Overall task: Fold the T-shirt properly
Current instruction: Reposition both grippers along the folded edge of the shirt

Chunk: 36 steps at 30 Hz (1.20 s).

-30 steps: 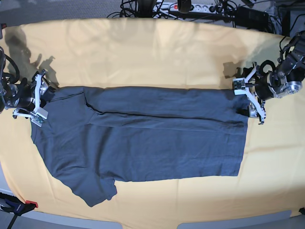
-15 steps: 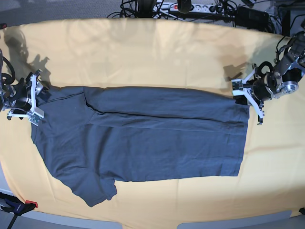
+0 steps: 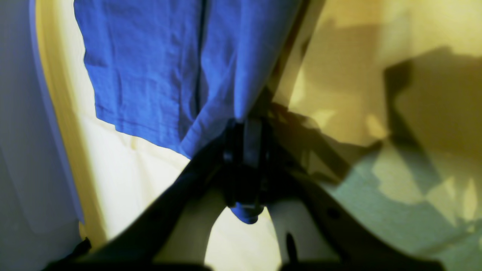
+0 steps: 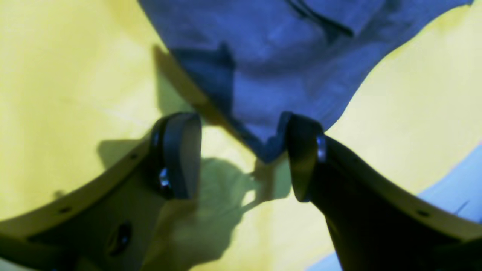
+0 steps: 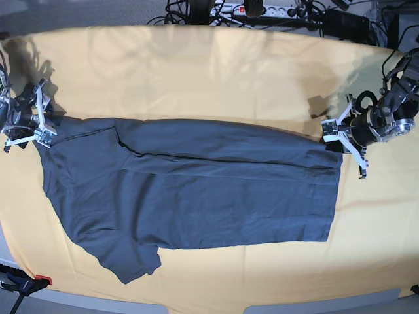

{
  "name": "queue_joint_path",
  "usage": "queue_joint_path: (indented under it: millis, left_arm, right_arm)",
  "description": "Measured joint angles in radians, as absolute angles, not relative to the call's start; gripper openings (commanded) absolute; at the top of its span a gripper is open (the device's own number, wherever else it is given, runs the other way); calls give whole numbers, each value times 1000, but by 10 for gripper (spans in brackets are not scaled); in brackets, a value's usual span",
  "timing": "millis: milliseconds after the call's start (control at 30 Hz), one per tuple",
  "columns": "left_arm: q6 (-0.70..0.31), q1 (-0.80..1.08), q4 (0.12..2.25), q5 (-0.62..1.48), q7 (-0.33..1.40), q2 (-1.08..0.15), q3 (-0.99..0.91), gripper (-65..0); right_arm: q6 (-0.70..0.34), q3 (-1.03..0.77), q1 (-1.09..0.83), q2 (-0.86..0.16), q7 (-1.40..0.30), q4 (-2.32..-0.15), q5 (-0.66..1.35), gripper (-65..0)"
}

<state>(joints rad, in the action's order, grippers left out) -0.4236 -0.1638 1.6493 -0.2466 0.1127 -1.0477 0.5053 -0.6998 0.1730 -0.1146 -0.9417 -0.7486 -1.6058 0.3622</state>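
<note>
On yellow-clothed desk (image 5: 216, 72): T-shirt (image 5: 196, 190) partly folded over on itself; left fingers (image 3: 244, 165) clamped on hem corner, right fingers (image 4: 180, 150) apart astride shoulder corner.

The right wrist view was blurred, so the weave and hem stitching of the large dark slate blue-grey cotton T-shirt (image 3: 158, 71) could not be made out in it. The left gripper's (image 3: 244, 150) dark fingertips hid the pinched corner of fabric. In the base view the right gripper (image 5: 29, 118) sat at the picture's left edge, its arm cut off.
</note>
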Motion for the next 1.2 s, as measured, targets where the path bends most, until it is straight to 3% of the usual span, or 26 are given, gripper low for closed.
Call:
queue_joint_path:
  millis: [333, 433, 533, 567, 767, 900, 1033, 1200]
  left_arm:
    - [-423, -164, 1654, -247, 116, -1048, 505, -650]
    - [-423, -164, 1654, -247, 117, -1048, 505, -650]
    - [-423, -164, 1655, -247, 117, -1048, 505, -650]
    - [-423, -164, 1655, -247, 116, -1048, 505, -650]
    - [-423, -164, 1663, -247, 116, -1057, 505, -650]
    - [-460, -164, 1715, -200, 120, -1101, 506, -650]
    - [-532, -164, 1784, -154, 121, -1159, 506, -650]
    - [-539, -164, 1834, -129, 116, -1230, 506, -650]
  right_arm:
    - [-531, 168, -166, -928, -611, -1614, 217, -288]
    - [-478, 171, -166, -920, -608, -1608, 211, -392]
    - [-431, 175, -169, -913, -605, -1604, 156, -608]
    - [-414, 175, -168, -913, -605, -1604, 147, -650]
    - [-385, 175, -144, -917, -658, -1624, 158, -650]
    - [-449, 175, -133, -934, -701, -1662, 186, -650]
    - [-510, 175, -136, -980, -754, -1691, 312, -650]
    - [-543, 175, -135, -1077, -834, -1757, 492, -650]
